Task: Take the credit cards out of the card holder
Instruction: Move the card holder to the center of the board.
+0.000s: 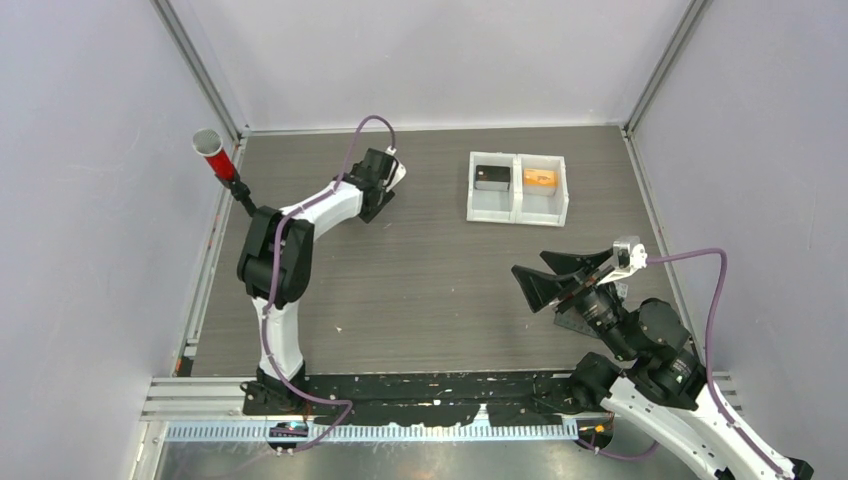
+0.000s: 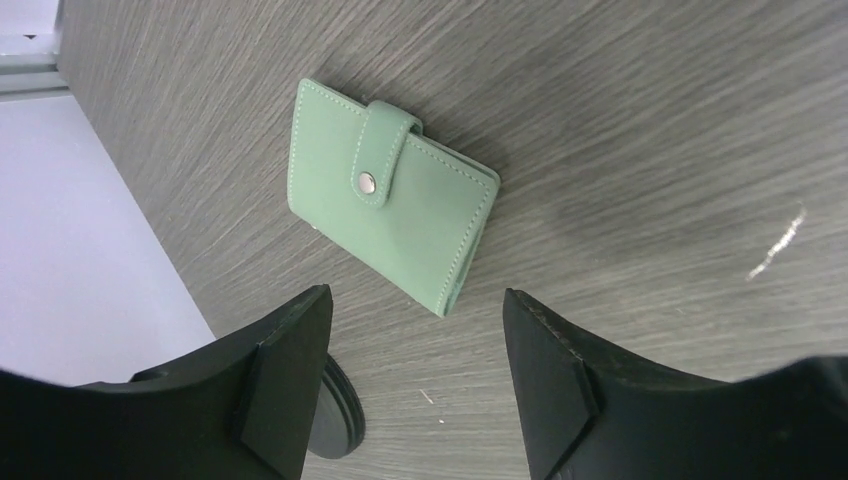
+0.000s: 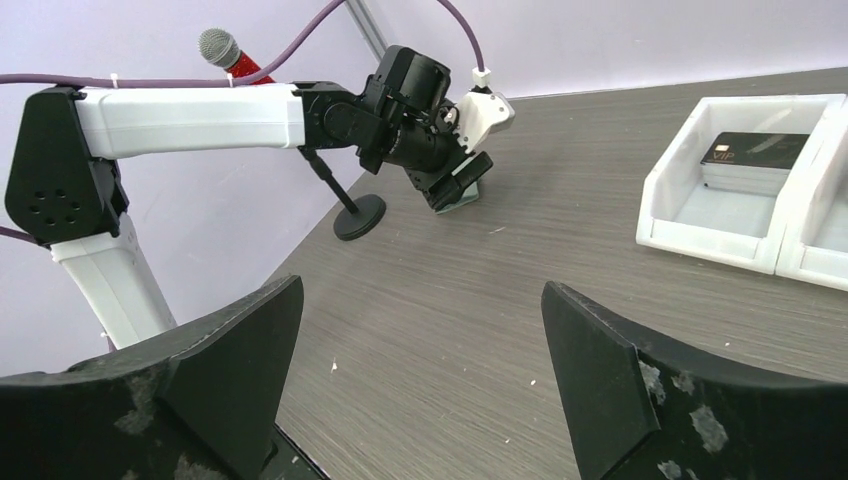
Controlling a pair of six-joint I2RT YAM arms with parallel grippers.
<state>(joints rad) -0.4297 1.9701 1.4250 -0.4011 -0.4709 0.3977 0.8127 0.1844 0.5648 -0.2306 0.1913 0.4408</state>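
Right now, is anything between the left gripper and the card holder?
Nothing visible. The card holder lies snapped shut on the table, just ahead of the left gripper, whose jaws are open. The microphone stand's round base sits beside one finger, off the line to it.

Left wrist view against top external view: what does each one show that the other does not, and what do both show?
Only left wrist: the closed green card holder, snap tab fastened. Only top external: the white tray with a black item and an orange item. Both: the table and the left end effector.
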